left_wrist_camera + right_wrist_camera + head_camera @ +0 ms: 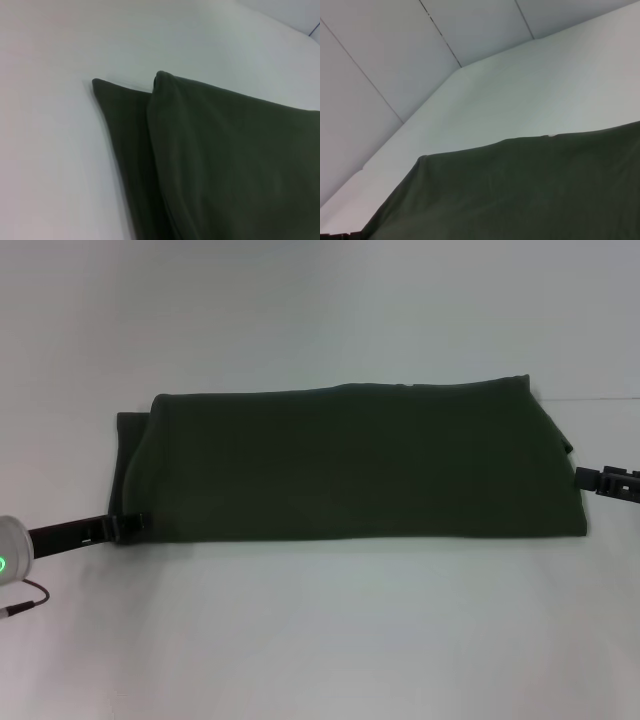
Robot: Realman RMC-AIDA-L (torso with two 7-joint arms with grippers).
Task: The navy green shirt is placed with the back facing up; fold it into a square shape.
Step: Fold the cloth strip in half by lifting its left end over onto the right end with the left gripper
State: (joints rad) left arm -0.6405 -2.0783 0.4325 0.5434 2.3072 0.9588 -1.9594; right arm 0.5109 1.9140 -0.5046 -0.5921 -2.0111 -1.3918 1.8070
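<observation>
The white surface (320,640) spreads wide before me. On it lies the navy green shirt (350,465), folded into a long flat band running across from my left to my right, plain cloth facing up, with an under layer peeking out at its left end. My left end effector (130,525) touches the shirt's near left corner; my right end effector (592,478) sits at its right edge. I cannot tell whether either one is open or closed.

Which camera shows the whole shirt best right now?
The head view: the navy green shirt lies there whole, a wide folded band, with both grippers at its ends. The left wrist view shows only layered corners, the right wrist view only one edge.
</observation>
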